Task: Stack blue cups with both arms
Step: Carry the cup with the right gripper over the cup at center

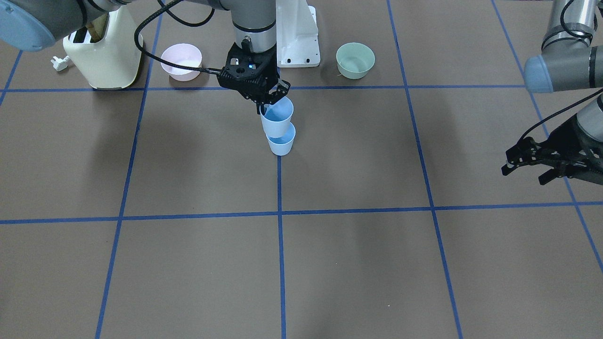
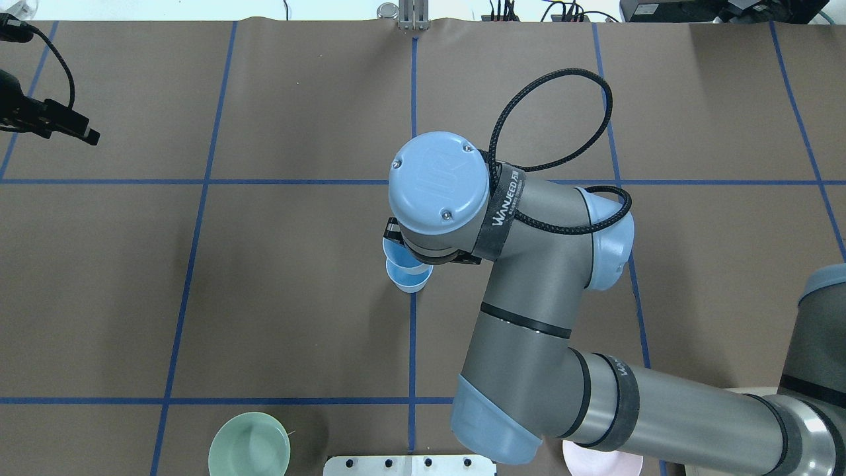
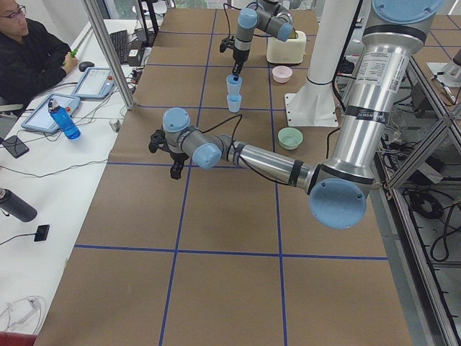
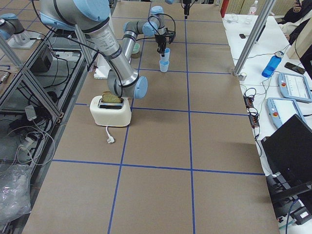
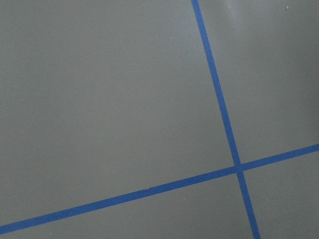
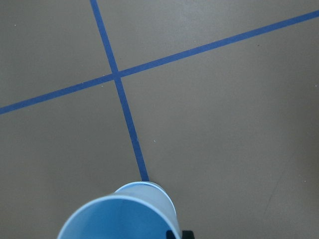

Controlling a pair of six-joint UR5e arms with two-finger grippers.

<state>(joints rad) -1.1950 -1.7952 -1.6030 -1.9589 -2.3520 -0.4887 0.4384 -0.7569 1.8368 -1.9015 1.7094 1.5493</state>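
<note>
My right gripper (image 1: 264, 107) is shut on the rim of one pale-blue cup (image 1: 277, 117) and holds it upright, just above the second blue cup (image 1: 281, 140). That second cup stands on the table on a blue tape line. In the overhead view the right wrist hides the gripper, and both cups (image 2: 406, 268) peek out beneath it. The right wrist view shows the held cup (image 6: 119, 219) with the lower cup's rim (image 6: 158, 191) just beyond it. My left gripper (image 1: 525, 170) is open and empty, far off near the table's left side (image 2: 63, 125).
A cream toaster (image 1: 106, 52), a pink bowl (image 1: 181, 61), a white pedestal (image 1: 297, 33) and a mint-green bowl (image 1: 355, 60) stand along the robot's edge of the table. Blue tape lines grid the brown tabletop. An operator (image 3: 29, 50) sits at a side desk.
</note>
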